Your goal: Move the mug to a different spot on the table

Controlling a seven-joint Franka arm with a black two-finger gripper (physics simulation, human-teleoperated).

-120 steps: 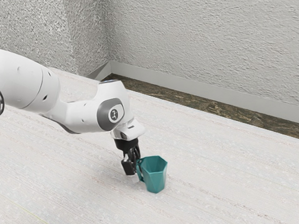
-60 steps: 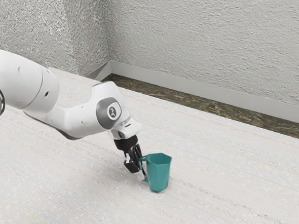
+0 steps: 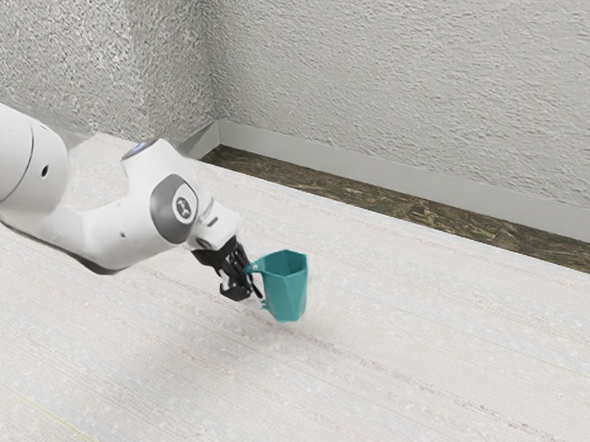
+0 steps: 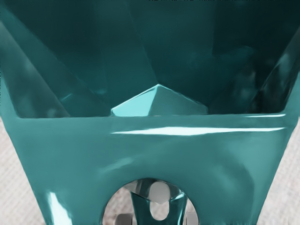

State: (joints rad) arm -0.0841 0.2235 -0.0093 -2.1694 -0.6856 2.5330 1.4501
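Note:
A teal faceted mug (image 3: 285, 283) hangs in the air a little above the pale table (image 3: 447, 351), roughly upright with its mouth up. My black gripper (image 3: 251, 275) is shut on the mug's handle at the side toward the exterior view's left. The white arm comes in from the left behind it. In the wrist view the mug (image 4: 150, 117) is seen very close, its open inside and rim ahead of the hand and the handle loop (image 4: 151, 197) just under the hand.
A rough grey wall (image 3: 414, 78) with a pale baseboard runs along the table's far side, with a dark strip of floor (image 3: 426, 211) between them. Open tabletop lies on all sides of the mug.
The mug was standing on the table with my gripper at its handle. Now it is lifted off the surface and carried toward the exterior view's left and upward, the arm drawn back.

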